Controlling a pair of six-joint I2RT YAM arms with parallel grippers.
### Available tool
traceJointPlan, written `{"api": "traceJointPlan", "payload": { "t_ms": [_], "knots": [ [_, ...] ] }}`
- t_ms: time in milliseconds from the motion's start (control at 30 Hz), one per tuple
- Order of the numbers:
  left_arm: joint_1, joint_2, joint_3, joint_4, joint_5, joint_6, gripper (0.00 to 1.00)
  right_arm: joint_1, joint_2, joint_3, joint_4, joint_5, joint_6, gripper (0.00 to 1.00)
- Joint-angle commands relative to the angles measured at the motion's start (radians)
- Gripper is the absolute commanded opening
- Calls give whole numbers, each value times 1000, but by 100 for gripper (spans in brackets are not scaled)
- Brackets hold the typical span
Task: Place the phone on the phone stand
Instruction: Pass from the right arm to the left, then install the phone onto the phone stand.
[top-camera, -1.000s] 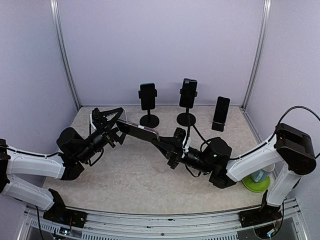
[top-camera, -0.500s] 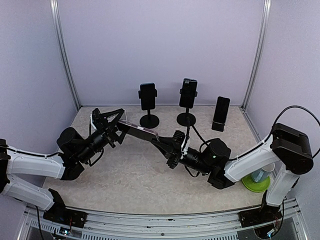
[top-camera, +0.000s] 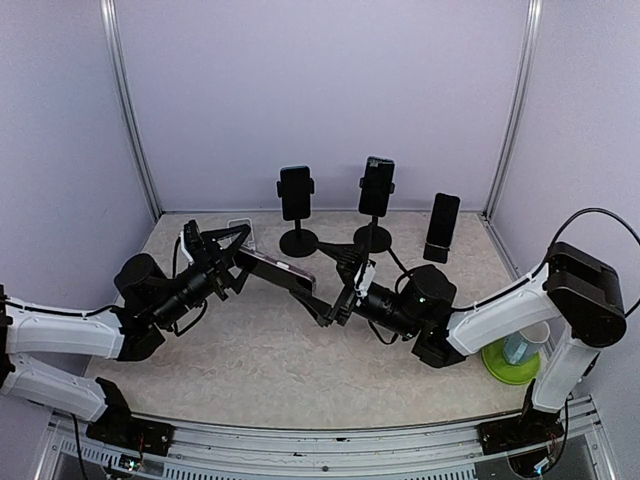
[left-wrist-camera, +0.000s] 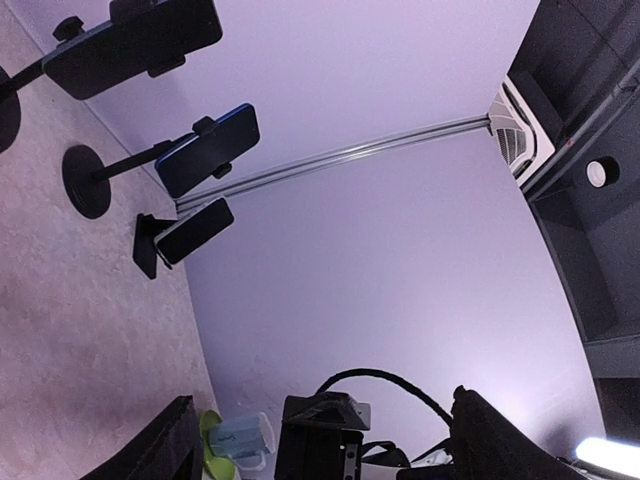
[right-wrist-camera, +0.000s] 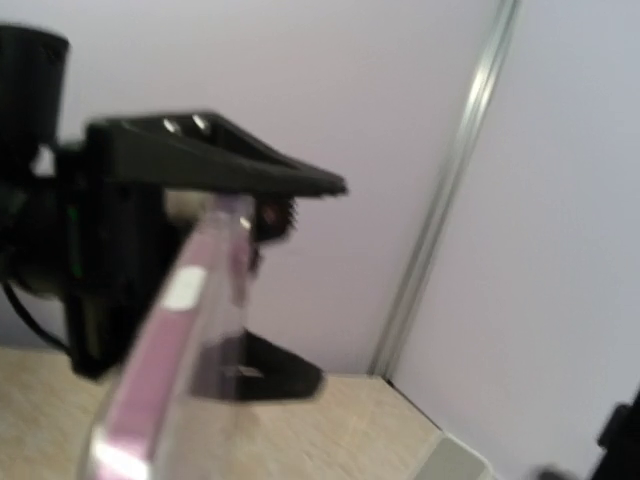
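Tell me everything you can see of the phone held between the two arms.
The phone is a slim dark slab. In the right wrist view its edge looks pinkish and translucent, like a clear case. It hangs tilted in mid-air above the table. The left gripper clamps one end, and the right gripper, jaws spread, brackets the other.

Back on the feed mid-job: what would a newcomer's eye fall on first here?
The phone hangs in mid-air over the middle of the table. The left gripper clamps one end, and the right gripper is spread open at the other. Behind them, by the back wall, the left stand, the middle stand and the right stand each already carry a dark phone.
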Motion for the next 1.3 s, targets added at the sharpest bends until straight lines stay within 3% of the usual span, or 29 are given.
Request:
{"api": "traceJointPlan", "payload": {
  "t_ms": [0,233,533,933,1267],
  "knots": [
    [24,-114,56,-200,-101,147,39,-9,-50,25,-104,69,7,100],
    [76,-165,266,-595,-314,407,37,-9,-157,14,-306,201,56,100],
    [132,86,572,-863,-540,665,38,14,-342,-41,-533,375,88,100],
    [167,423,868,-941,-766,905,36,54,-686,-177,-771,525,191,100],
    [203,616,1005,-882,-813,1026,17,66,-841,-230,-876,570,238,100]
  ]
}}
